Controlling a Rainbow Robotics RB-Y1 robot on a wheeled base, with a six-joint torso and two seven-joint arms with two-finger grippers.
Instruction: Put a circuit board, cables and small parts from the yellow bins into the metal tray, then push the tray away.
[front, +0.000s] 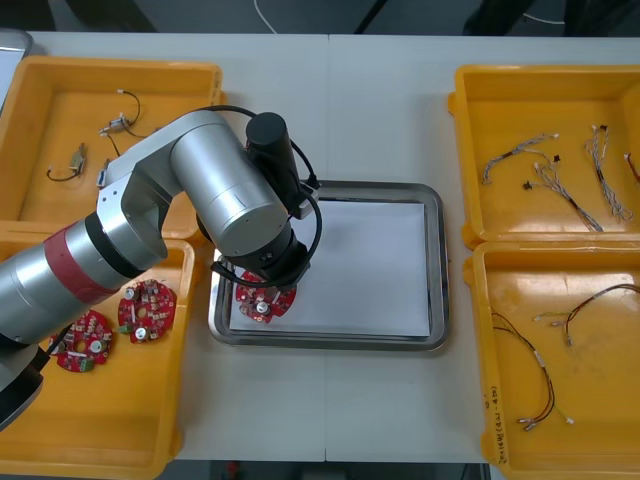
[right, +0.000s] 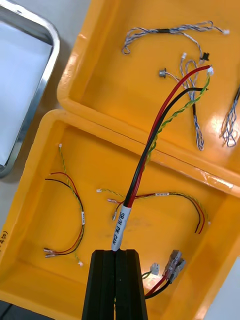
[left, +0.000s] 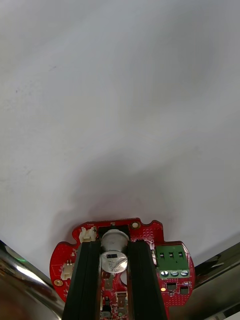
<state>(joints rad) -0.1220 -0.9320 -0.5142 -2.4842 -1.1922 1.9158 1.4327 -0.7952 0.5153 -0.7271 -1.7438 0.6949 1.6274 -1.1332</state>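
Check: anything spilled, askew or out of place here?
Nothing stands out. The left gripper grips a circuit board at the metal tray's near left corner; the right gripper grips a cable above the right yellow bins.

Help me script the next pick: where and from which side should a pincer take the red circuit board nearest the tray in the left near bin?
Come straight down: that circuit board lies flat on the yellow bin floor. Likely close on a raised part near its edge, as the left pincer grips the held board over the metal tray.
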